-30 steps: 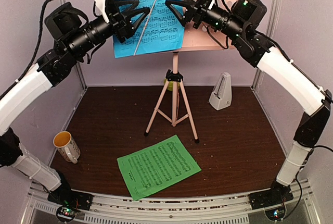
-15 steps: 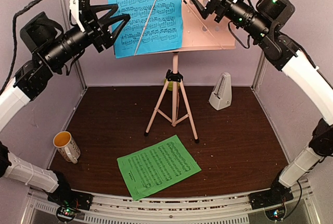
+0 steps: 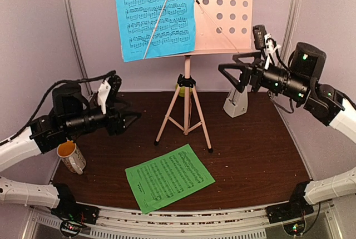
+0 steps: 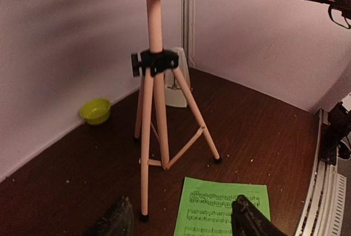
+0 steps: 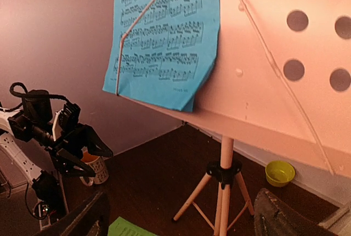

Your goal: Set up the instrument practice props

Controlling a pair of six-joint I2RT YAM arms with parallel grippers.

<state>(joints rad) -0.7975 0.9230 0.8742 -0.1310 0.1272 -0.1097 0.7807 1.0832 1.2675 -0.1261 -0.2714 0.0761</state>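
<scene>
Pink music stand [image 3: 222,14] rests on its 3 legs at the back middle of the dark brown table [image 3: 256,150], with its holed desk raised high. 1 blue sheet [image 3: 153,14] sits upright on the left half of that desk, its lower edge on the ledge, and a thin wire arm [image 3: 156,26] slants across it. A second wire arm [image 3: 219,25] crosses the bare right half. 1 green sheet [image 3: 169,177] lies flat on the table in front of the legs, close to the near edge and turned at a slant, apart from everything else. The small white metronome [image 3: 236,101] stands upright at the back right, to the right of the legs and near the wall; the overhead view shows it partly behind the right arm. A lime-green bowl [image 4: 95,110] sits by the back wall behind the legs, and a white mug [image 3: 71,155] stands at the left edge, just under the left arm. The left gripper [image 3: 136,118] hovers low on the left, pointing toward the legs, its fingers spread with nothing between them. The right gripper [image 3: 225,78] hangs higher on the right, in front of the metronome and pointing toward the stand's pole, its fingers wide apart and empty.
</scene>
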